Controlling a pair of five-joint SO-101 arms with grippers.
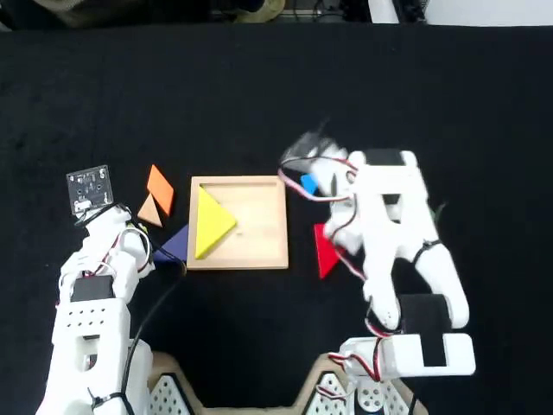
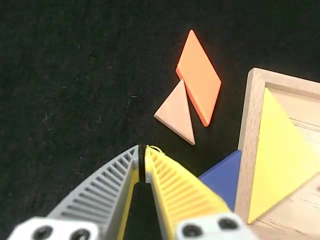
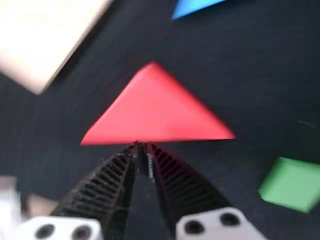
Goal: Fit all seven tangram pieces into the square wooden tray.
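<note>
The square wooden tray (image 1: 259, 251) (image 2: 247, 150) holds a large yellow triangle (image 1: 210, 222) (image 2: 280, 160). Left of it lie an orange parallelogram (image 1: 160, 188) (image 2: 199, 80), a small tan triangle (image 1: 149, 212) (image 2: 177, 112) and a dark blue triangle (image 1: 175, 245) (image 2: 225, 175) against the tray's wall. My left gripper (image 1: 145, 245) (image 2: 142, 148) is shut and holds nothing, close beside the dark blue triangle. Right of the tray lies a red triangle (image 1: 326, 249) (image 3: 155, 107). My right gripper (image 3: 140, 146) is shut, its tips at the red triangle's near edge. A light blue piece (image 1: 308, 183) (image 3: 195, 7) and a green piece (image 3: 292, 182) lie nearby.
A small black circuit board (image 1: 90, 188) is mounted on my left arm's wrist, above the black table. The right arm's white links (image 1: 393, 216) stand over the area right of the red triangle. Cables (image 1: 324, 173) hang near the light blue piece.
</note>
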